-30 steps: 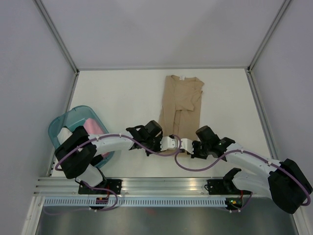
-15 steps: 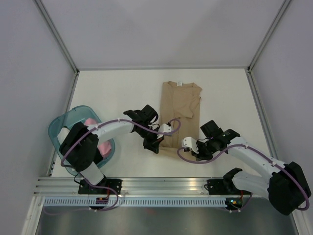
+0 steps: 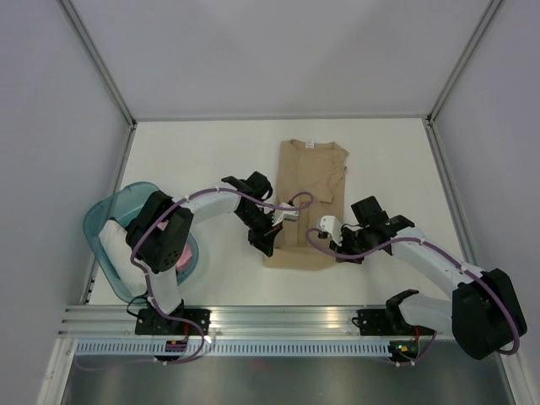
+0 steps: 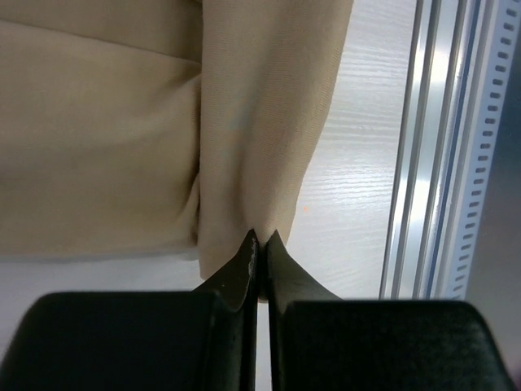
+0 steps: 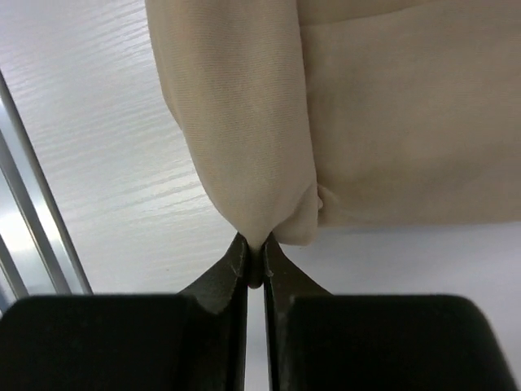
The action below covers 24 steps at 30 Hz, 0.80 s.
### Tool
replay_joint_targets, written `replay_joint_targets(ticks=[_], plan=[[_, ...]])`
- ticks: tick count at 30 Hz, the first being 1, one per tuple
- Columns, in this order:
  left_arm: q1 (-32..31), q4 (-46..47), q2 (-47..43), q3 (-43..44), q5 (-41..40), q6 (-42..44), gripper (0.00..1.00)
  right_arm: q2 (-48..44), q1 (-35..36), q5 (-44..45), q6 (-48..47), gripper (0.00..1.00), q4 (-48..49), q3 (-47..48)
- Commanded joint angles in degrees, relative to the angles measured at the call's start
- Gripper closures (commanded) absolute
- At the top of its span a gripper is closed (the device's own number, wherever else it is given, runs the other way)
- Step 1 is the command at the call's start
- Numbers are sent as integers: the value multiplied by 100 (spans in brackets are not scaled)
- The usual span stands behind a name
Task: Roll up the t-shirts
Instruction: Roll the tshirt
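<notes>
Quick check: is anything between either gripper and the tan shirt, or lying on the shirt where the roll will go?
Nothing visible. The left gripper and right gripper are each shut on the near hem of the tan t-shirt, whose cloth ahead lies bare. The teal basket sits apart, off to the left.

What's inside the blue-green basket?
A pink bundle and a white bundle show inside the basket. The left arm hangs over the middle, so anything else in there is hidden.
</notes>
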Motion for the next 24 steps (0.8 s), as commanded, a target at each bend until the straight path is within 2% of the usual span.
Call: replay_joint_targets(ticks=[1,2,3,5,9,13,14,17,21,23,24], plan=[[89,-94,236,436,34,343,98,-18,-120,163,282,86,340,139],[89,-94,298,497,25,361,98,-36,-120,259,361,60,322,173],[89,-94,298,515,24,378,98,-71,-129,303,353,54,200,217],[89,-94,298,498,33,405,98,-176,-129,304,178,48,-55,479],[89,-199,237,463,33,449,98,-185,-137,68,561,46,-128,1165],[159,-252,123,419,95,457,98,-246,-278,-469,2397,43,724,1501],[159,-243,114,402,86,492,98,-299,-287,-452,3227,43,891,1405],[194,-243,105,419,42,510,98,-799,-322,-347,4163,45,1453,1054],[230,-226,105,366,16,598,97,-1598,-322,627,5262,43,1693,649],[230,-225,131,366,-2,554,97,-1705,-331,604,5388,40,1998,211],[238,-208,149,358,7,528,97,-1723,-331,498,5754,40,2183,26]])
